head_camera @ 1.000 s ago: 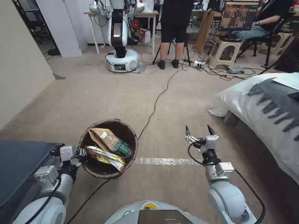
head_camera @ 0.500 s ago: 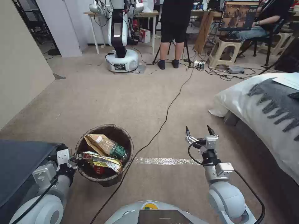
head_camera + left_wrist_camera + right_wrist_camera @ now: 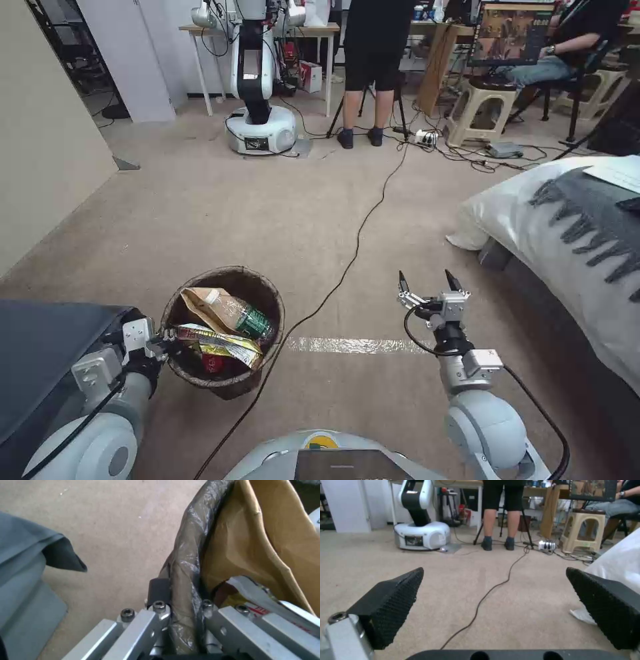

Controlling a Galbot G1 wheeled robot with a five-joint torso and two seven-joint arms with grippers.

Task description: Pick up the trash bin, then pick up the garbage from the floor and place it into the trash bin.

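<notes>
The trash bin (image 3: 260, 285), lined with a crinkled dark brown bag, hangs low at my front left. My left gripper (image 3: 167, 345) is shut on its left rim. The left wrist view shows the fingers (image 3: 159, 593) clamping the bag-covered rim (image 3: 185, 562). Garbage lies inside the bin: a tan paper bag (image 3: 199, 301), a plastic bottle (image 3: 239, 313), a yellow wrapper (image 3: 223, 341) and a red packet (image 3: 212, 363). The tan bag (image 3: 253, 542) and a wrapper (image 3: 266, 597) also show from the wrist. My right gripper (image 3: 428, 280) stands open above the carpet with nothing in it, its pads (image 3: 391, 605) wide apart.
A black cable (image 3: 347, 253) runs over the carpet past the bin's right side. A bed with white bedding and a grey blanket (image 3: 567, 220) fills the right. A dark grey surface (image 3: 40, 353) is at my left. Another robot (image 3: 257, 100), a standing person and stools are at the back.
The left arm drew back with the bin, which sank lower and closer to me and has since held still. The cable shifted to the bin's right side. The right gripper barely moved.
</notes>
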